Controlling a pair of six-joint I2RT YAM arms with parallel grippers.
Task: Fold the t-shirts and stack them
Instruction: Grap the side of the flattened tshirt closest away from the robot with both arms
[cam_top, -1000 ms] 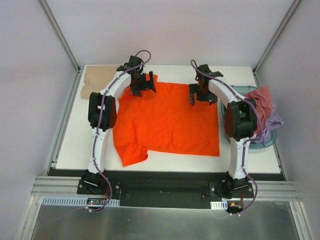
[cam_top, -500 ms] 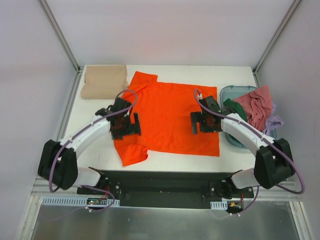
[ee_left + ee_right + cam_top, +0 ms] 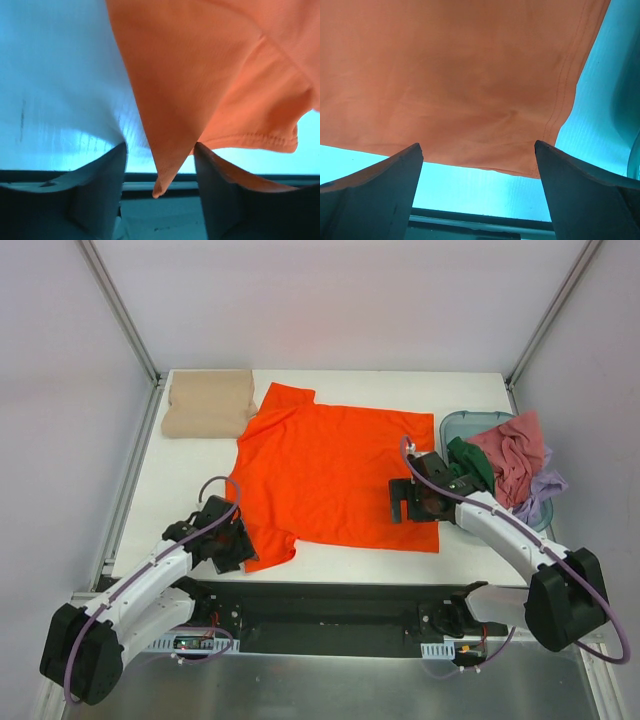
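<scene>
The orange t-shirt, a thin smooth knit with stitched hems, lies spread flat in the middle of the white table. The left pincer sits at its near left sleeve, jaws apart around the sleeve's pointed tip. The right pincer is over the near right hem corner, jaws wide apart and holding nothing. A folded tan t-shirt rests at the far left corner. A crumpled pink shirt, green shirt and lilac shirt are heaped in the rounded teal tub on the right.

A: Layout?
B: Bright orange cloth t-shirt mid table; folded tan-beige cloth shirt behind-L of it.
A: R side?
B: Teal plastic tub, pink, green, lilac garments in it. My L gripper: at t-shirt's near-L sleeve.
</scene>
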